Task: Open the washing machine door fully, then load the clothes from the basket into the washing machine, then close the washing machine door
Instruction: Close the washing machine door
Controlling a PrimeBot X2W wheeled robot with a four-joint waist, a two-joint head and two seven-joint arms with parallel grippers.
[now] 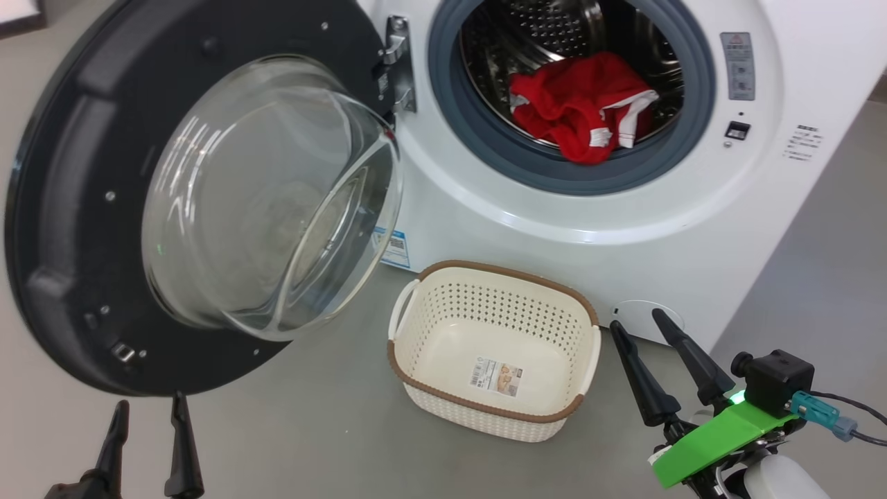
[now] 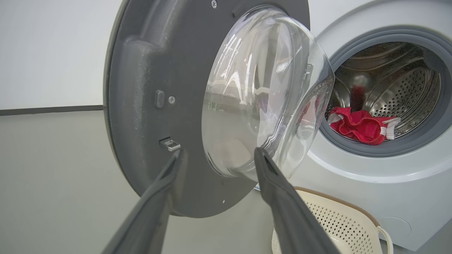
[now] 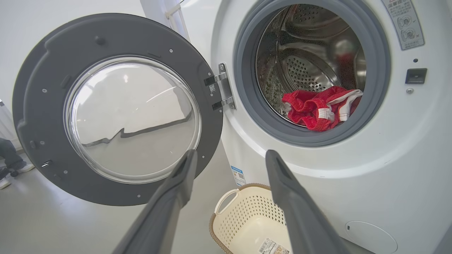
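l gripper [image 1: 151,402] sits at 7 o'clock in head view, fingers spread, released, nothing btwn them. in its wrist view the tips stand just in front of the lower edge of the washing machine door [image 1: 62,208]; can't tell if they touch it. r gripper [image 1: 635,319] is at 4 o'clock, also spread wide & grasping nothing, tips up near the round cap [image 3: 370,236] low on the machine front. a green bracket [image 1: 721,433] rides on its wrist.

basket [image 1: 485,267] stands upright on the grey floor [image 1: 312,430] at 6 o'clock, btwn the two grippers and just in front of the washing machine [image 1: 554,235]. its bare bottom shows the label sticker [image 1: 497,376].

the door hangs swung wide at 9 o'clock, dark grey inner face twd the cam, glass bowl [image 1: 270,201] bulging out, held by the hinge [image 1: 398,62] on the opening's 9 o'clock side. a blue label [image 1: 395,246] sits on the front below the hinge.

clothes [image 1: 575,104] lie at 1 o'clock inside the steel drum [image 1: 554,28], a red bundle w/ white stripes at the drum's front bottom, one fold over the grey gasket [image 1: 450,125].

far off at 9 o'clock in r wrist view, a person's leg & shoes [image 3: 10,162] show on the floor.
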